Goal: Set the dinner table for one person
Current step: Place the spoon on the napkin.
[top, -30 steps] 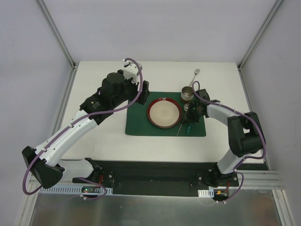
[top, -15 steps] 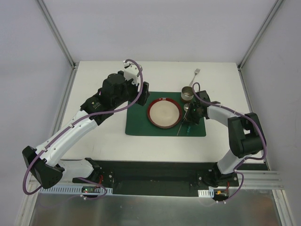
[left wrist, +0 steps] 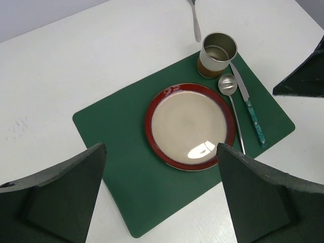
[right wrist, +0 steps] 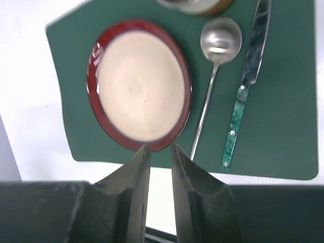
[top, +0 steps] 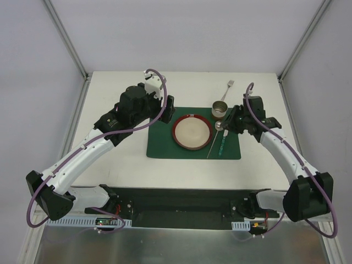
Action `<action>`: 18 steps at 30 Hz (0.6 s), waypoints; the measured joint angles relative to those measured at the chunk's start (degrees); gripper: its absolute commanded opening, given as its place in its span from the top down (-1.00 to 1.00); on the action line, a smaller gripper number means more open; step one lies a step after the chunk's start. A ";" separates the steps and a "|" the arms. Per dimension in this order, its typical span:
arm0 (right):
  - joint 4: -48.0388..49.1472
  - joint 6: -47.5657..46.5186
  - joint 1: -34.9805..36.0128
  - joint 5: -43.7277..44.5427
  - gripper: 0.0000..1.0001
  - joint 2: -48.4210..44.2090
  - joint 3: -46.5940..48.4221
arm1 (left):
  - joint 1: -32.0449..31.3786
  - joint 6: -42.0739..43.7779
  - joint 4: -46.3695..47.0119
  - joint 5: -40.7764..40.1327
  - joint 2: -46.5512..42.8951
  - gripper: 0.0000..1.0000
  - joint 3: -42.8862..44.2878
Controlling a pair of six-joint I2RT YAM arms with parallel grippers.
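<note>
The white dinner table (top: 121,159) bears a dark green placemat (top: 162,146). On the mat lie a red-rimmed cream plate (top: 192,132), then to its right a spoon (top: 214,140) and a green-handled knife (top: 222,144). A metal cup (top: 219,109) stands at the mat's far right corner. A fork (top: 229,88) lies on the bare table beyond it. My left gripper (top: 168,110) hovers wide open and empty over the mat's far left corner. My right gripper (top: 230,122) hovers above the spoon and knife, jaws slightly apart and empty. The right wrist view shows the plate (right wrist: 139,83), spoon (right wrist: 220,38) and knife (right wrist: 248,76).
Metal frame rails (top: 74,118) edge the table on the left and right. The arm bases sit on a black strip (top: 181,201) at the near edge. The left wrist view shows the cup (left wrist: 217,53) and fork (left wrist: 196,25).
My right gripper has risen from the knife and drawn back to the right, leaving the knife flat on the mat. The right elbow has swung outward. The left arm has barely moved.
</note>
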 measured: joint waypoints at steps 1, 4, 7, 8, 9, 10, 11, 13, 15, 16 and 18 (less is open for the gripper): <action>-0.02 -0.04 -0.68 0.07 0.48 -0.74 0.63 | 0.00 -0.17 0.00 -0.02 0.00 -0.77 0.00; 0.22 -0.52 -4.00 0.39 0.48 -1.60 2.21 | 0.00 -0.57 0.00 -0.02 0.04 -0.77 0.00; 0.37 -1.09 -7.87 0.59 0.47 -1.60 3.72 | 0.00 -0.70 0.26 -0.02 0.68 -0.78 0.07; 0.70 -1.20 -9.22 0.57 0.46 -1.60 4.13 | 0.00 -0.79 0.35 -0.02 1.18 -0.77 0.20; 1.05 -1.33 -10.43 0.50 0.45 -1.53 4.63 | 0.00 -0.85 0.42 -0.02 1.90 -0.77 0.48; 1.46 -1.49 -11.52 0.52 0.44 -1.33 5.25 | 0.00 -0.92 0.50 -0.02 2.75 -0.77 0.74; 1.86 -1.64 -12.35 0.59 0.44 -1.05 5.81 | 0.00 -0.96 0.59 -0.02 3.48 -0.77 0.92; 2.69 -2.49 -14.19 1.31 0.41 0.68 8.13 | 0.00 -1.03 0.81 -0.02 5.18 -0.77 1.31; 4.33 -3.30 -15.23 2.19 0.40 3.82 10.80 | 0.00 -1.14 0.83 -0.04 6.51 -0.76 1.51; 4.92 -3.67 -15.61 2.34 0.41 5.75 12.31 | 0.00 -1.31 0.83 -0.04 6.99 -0.76 1.55; 5.62 -4.11 -16.39 2.19 0.40 10.71 15.89 | 0.00 -1.73 0.81 -0.07 7.54 -0.75 1.60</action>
